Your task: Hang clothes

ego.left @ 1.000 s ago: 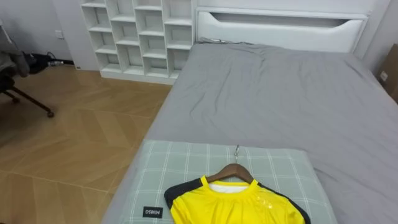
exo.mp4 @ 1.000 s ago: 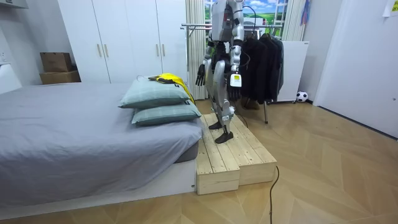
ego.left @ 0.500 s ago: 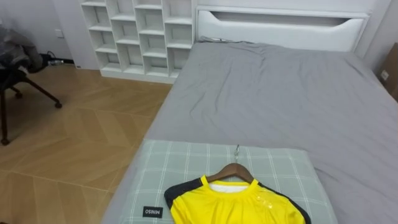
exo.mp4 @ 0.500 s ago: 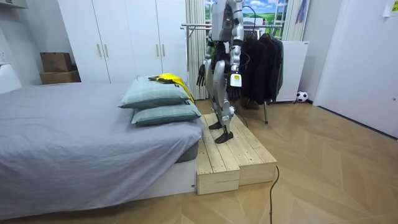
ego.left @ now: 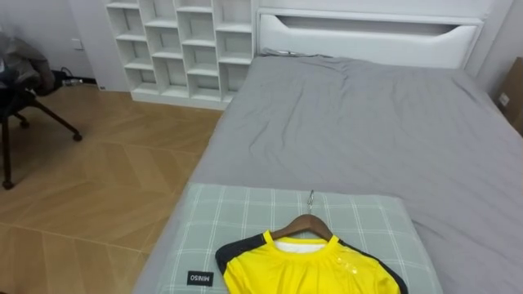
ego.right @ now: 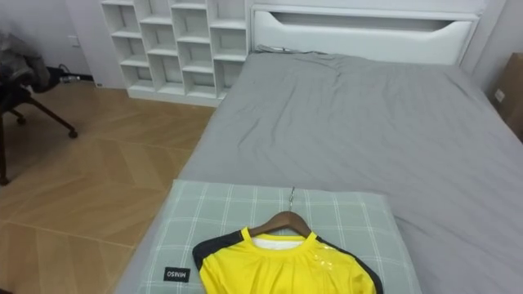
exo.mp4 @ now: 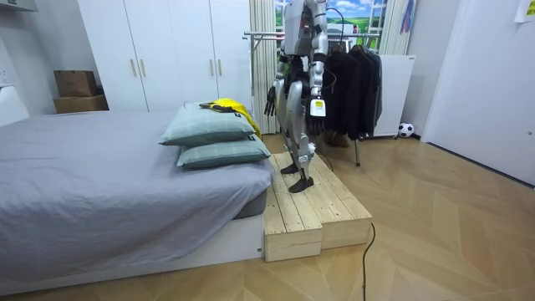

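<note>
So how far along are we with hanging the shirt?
Done: the yellow shirt is on its hanger, lying on the top pillow. In hand: nothing; the left hand and right hand hang at the robot's sides. Left: pick up the hanger and hook it on the rail behind the robot.

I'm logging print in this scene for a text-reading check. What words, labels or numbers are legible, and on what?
Small dark label on the checked pillow: white lettering, upside down to the eye views, reading "MINISO".
Yellow shirt: faint marks near the collar, not legible.
Cardboard boxes in the room view: no print legible.
</note>
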